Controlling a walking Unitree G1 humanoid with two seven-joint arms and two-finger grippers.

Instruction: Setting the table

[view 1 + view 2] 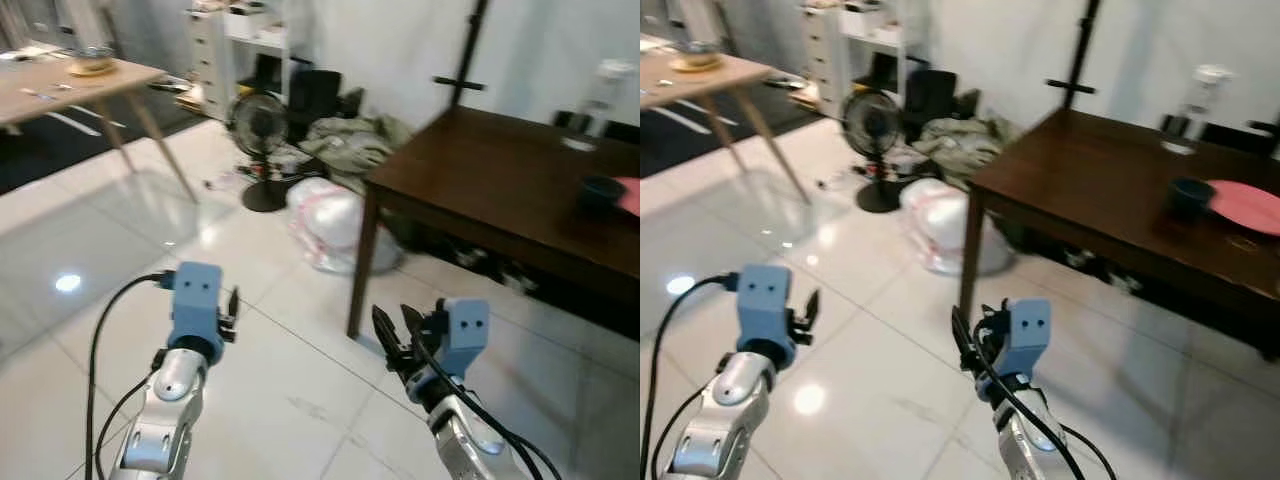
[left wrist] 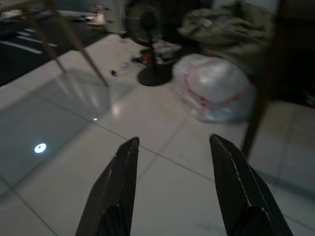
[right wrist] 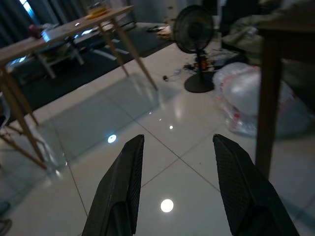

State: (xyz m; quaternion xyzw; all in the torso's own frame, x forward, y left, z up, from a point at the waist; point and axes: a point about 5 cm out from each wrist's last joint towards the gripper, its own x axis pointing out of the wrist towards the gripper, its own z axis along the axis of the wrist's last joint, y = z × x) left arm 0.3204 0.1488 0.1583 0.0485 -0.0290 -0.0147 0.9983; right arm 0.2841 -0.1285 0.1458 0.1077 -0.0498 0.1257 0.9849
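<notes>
A dark brown table stands ahead on the right. On it sit a dark bowl, a red plate beside the bowl, and a clear bottle at the back. My left gripper is held high over the white floor, open and empty. My right gripper is raised near the table's front leg, also open with nothing between its fingers.
A light wooden table with a small dish stands at the far left. A floor fan, a white plastic bag and a heap of cloth lie by the dark table's left end. White shelves line the back wall.
</notes>
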